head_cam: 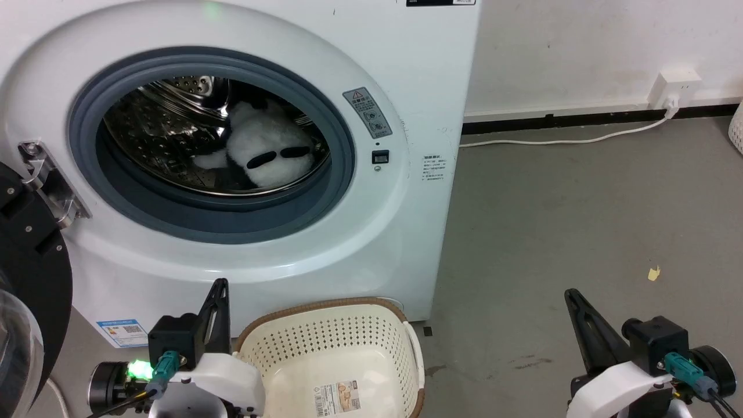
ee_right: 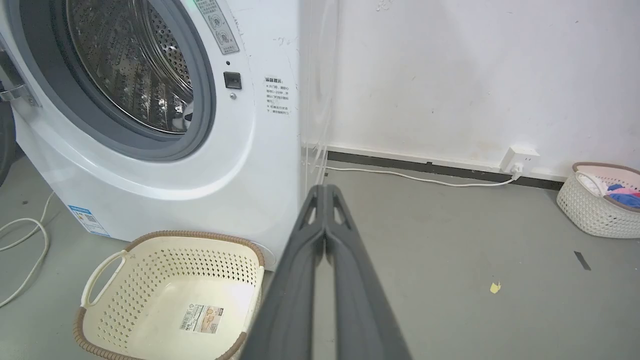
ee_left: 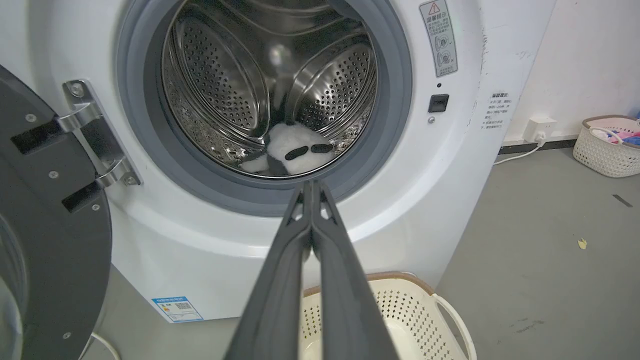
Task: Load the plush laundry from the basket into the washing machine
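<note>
- Resting in the washing machine (head_cam: 406, 104) drum: the plush laundry (head_cam: 267, 154).
- On the floor, the basket (head_cam: 325, 334) stands just before it.
- Both left gripper (ee_left: 311, 186) and right gripper (ee_right: 325, 189) are clenched, fingertips touching.

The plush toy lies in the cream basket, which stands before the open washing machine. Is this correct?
Not quite. The plush toy lies inside the open washing machine, as the head view shows, not in the cream basket standing before it.
</note>
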You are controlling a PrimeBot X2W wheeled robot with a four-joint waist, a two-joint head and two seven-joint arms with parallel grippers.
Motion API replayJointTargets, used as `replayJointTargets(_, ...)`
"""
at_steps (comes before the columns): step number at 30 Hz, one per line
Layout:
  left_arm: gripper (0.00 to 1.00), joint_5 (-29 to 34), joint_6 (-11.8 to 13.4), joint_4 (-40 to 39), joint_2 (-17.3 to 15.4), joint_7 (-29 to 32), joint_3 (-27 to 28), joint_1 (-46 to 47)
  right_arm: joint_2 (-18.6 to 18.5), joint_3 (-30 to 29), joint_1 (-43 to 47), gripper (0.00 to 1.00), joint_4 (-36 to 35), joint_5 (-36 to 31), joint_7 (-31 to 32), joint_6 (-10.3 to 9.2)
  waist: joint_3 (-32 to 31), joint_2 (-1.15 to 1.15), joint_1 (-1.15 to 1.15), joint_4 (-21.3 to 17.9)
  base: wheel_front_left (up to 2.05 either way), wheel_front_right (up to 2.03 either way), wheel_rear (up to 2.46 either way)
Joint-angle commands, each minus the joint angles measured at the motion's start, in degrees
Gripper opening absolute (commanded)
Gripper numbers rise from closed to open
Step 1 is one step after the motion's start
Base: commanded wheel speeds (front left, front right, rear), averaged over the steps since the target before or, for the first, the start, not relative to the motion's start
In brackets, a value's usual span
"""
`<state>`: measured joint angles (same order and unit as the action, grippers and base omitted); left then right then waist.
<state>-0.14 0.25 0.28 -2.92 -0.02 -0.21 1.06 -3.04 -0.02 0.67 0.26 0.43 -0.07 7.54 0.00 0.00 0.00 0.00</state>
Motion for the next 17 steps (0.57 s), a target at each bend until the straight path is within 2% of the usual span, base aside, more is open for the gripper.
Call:
replayJointTargets(1,0.0,0.14,-0.25,-0.28,0.04,0.02,0.21,-1.06,0.16,0.02,-0.67,0.0,-0.26,-0.43,0.07,-0.05,0.0,0.0,0.0,0.0,0.0,0.0,0.0)
replayJointTargets(17,0.0,0.14,-0.25,-0.28,0.04,0.02,0.21,-1.06,0.16,0.02,-0.67,0.0,-0.26,-0.43,0.07,-0.05,0.0,0.0,0.0,0.0,0.0,0.0,0.0)
